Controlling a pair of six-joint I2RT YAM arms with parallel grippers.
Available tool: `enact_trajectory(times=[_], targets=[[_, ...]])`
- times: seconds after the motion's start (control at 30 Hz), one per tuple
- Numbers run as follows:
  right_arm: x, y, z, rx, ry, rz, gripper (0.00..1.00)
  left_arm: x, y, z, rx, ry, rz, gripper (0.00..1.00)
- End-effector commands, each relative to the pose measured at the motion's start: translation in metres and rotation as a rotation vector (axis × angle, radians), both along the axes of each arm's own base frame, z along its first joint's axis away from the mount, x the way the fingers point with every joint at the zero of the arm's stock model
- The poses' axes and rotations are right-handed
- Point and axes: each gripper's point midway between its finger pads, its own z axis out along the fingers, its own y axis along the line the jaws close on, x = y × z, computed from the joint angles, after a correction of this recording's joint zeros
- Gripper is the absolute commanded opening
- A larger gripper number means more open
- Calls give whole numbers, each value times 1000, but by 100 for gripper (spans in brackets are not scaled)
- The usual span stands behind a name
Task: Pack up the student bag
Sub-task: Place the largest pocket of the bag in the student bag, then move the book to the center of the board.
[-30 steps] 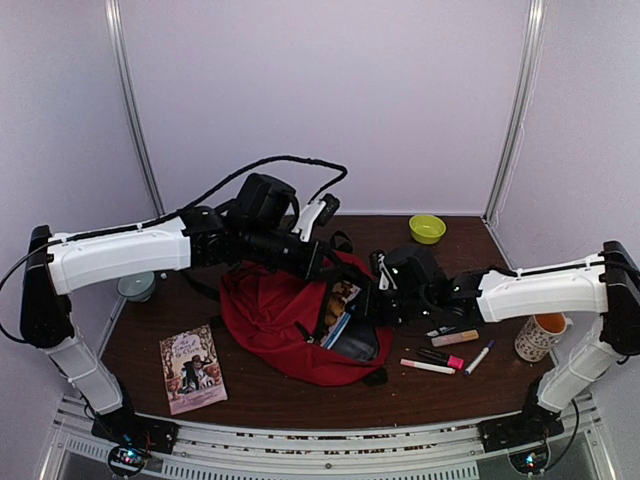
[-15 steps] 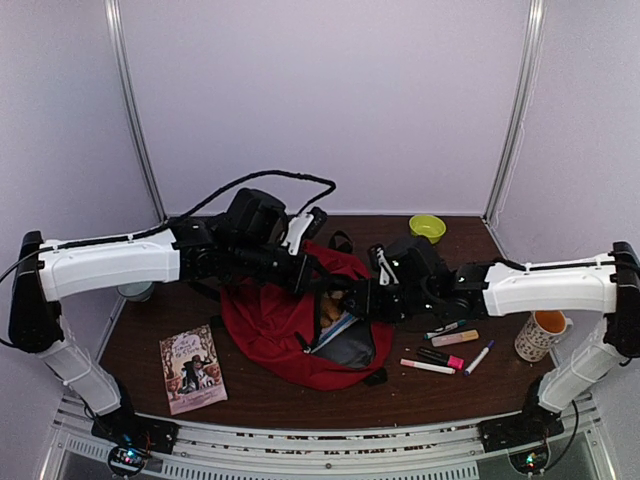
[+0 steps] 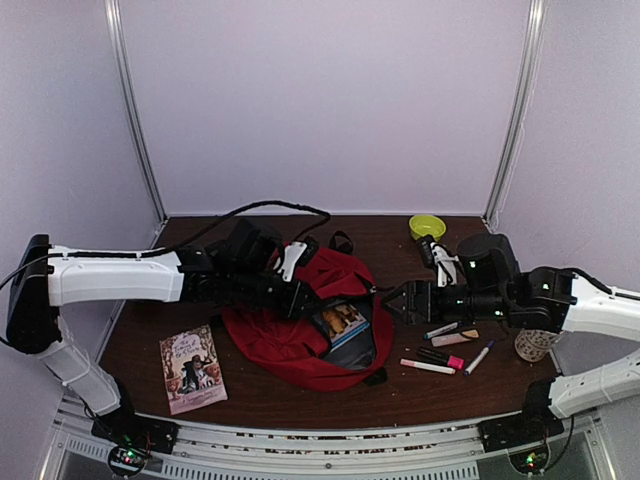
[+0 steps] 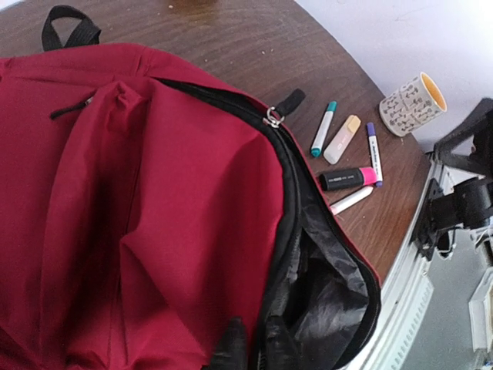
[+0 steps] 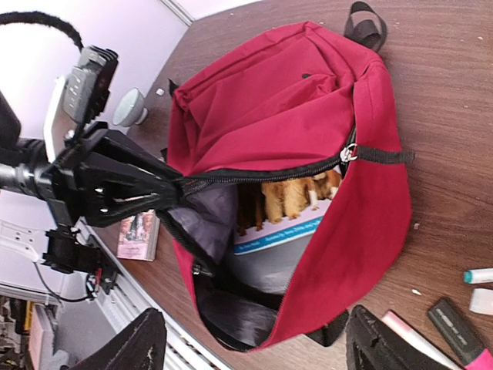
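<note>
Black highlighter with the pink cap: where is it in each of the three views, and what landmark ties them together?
Top external: black highlighter lies just right of the student bag, right of centre.
Left wrist: highlighter at mid-right, past the bag's open mouth.
Right wrist: highlighter in the bottom right corner, partly cut off.
Shared landmark: the student bag, in all three.

The black fingers of the left gripper pinch the open rim of a large dark-red fabric backpack, slim coloured markers lying beyond them, rightward.
</note>
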Motion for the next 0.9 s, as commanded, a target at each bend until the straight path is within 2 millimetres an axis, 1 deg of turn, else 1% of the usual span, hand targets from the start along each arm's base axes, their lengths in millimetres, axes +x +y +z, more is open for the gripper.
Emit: enact_trajectory(times=[0.0, 0.07, 0.13, 0.2, 0.23, 0.3, 0.37, 0.4, 0.5, 0.57, 0.63, 0.7, 0.77, 0.87], targets=[[2, -20, -9, -109, -41, -36, 80, 7, 7, 21, -34, -43, 41, 29], [4, -21, -6, -113, -53, -45, 80, 8, 19, 22, 4, -53, 81, 45], [5, -21, -4, -115, -60, -43, 80, 8, 35, 24, 45, -67, 123, 58], [5, -21, -4, -115, -62, -39, 80, 8, 54, 28, 87, -85, 171, 65], [5, -21, -3, -115, -64, -39, 80, 4, 64, 28, 109, -84, 185, 68], [5, -20, -2, -112, -69, -37, 80, 3, 88, 30, 161, -101, 246, 74], [6, -20, -1, -107, -75, -40, 80, -2, 114, 27, 220, -102, 311, 84], [6, -19, 0, -103, -77, -38, 80, -5, 128, 29, 242, -103, 346, 87], [8, -17, 1, -100, -83, -38, 80, -13, 167, 22, 325, -85, 450, 95], [8, -16, 0, -100, -83, -35, 80, -20, 190, 17, 377, -70, 512, 98], [9, -14, 0, -97, -81, -36, 80, -27, 213, 10, 424, -44, 581, 98], [9, -13, 1, -90, -82, -32, 80, -33, 235, -2, 468, 0, 647, 98], [8, -12, 1, -85, -81, -30, 80, -41, 254, -17, 507, 57, 697, 98], [8, -11, 1, -83, -79, -28, 80, -50, 275, -31, 509, 128, 778, 97]])
